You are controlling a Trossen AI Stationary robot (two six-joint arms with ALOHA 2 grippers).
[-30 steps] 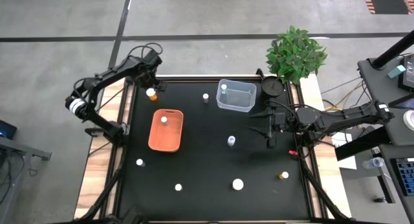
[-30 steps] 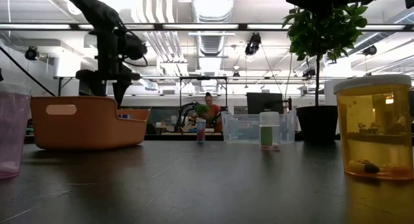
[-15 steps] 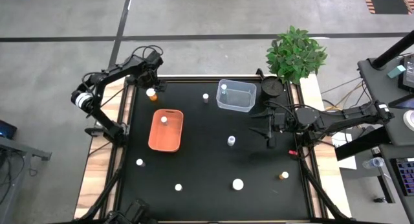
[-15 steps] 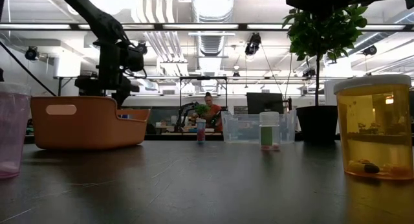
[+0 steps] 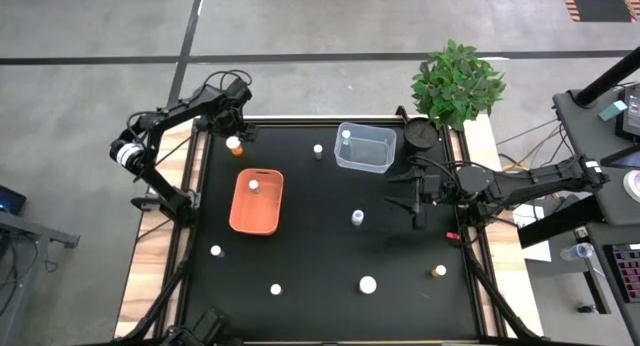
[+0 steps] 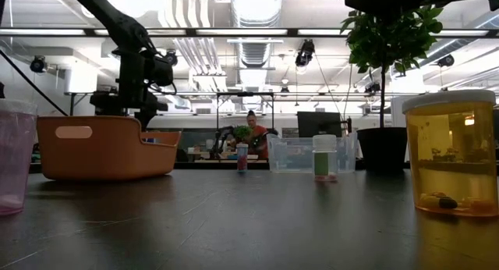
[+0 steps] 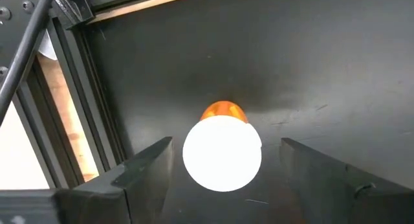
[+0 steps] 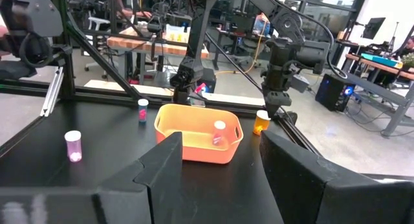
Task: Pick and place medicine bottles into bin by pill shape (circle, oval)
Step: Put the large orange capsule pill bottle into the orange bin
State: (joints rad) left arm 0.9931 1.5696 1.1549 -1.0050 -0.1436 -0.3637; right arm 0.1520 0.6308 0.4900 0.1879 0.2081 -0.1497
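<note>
A leafy green potted plant [image 5: 457,83] in a dark round pot [image 5: 420,134] stands at the far right corner of the matte black tabletop [image 5: 320,236], whose light wooden side rails [image 5: 150,248] show along both edges. Beyond the table lies grey concrete floor [image 5: 320,26] — a workshop of desks and monitors, with a seated person [image 6: 252,129] far behind.

L claw [image 7: 223,160] wide open, pointing down | R claw [image 8: 218,160] parted, level
</note>
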